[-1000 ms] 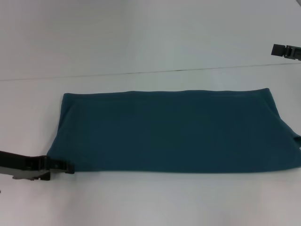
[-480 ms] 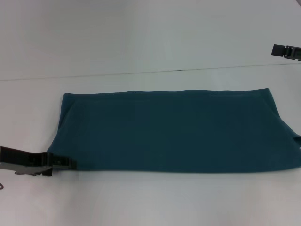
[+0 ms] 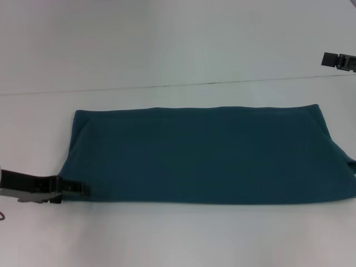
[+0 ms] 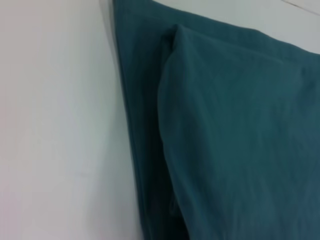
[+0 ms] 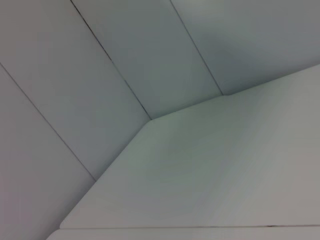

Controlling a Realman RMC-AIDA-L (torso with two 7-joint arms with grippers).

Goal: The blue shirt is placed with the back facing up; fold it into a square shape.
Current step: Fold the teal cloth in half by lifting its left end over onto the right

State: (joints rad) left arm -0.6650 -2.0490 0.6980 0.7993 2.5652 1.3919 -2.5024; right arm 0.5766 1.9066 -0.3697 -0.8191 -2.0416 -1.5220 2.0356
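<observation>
The blue shirt [image 3: 206,154] lies flat on the white table [image 3: 167,233], folded into a long band that runs left to right, plain side up. My left gripper [image 3: 82,189] is low at the shirt's near-left corner, with its tip touching or just over the cloth edge. The left wrist view shows the shirt [image 4: 235,140] close up, with a folded layer over a lower one beside bare table. My right gripper [image 3: 332,59] hangs at the far right, well above and behind the shirt. The right wrist view shows only table and wall.
A dark seam [image 3: 167,85] crosses the table behind the shirt. The shirt's right end reaches the picture's right edge. Bare white table lies in front of the shirt and to its left.
My left gripper has shifted a little away from the table's front edge and drawn slightly rightward along the shirt's near-left corner. The shirt and the right arm have not moved.
</observation>
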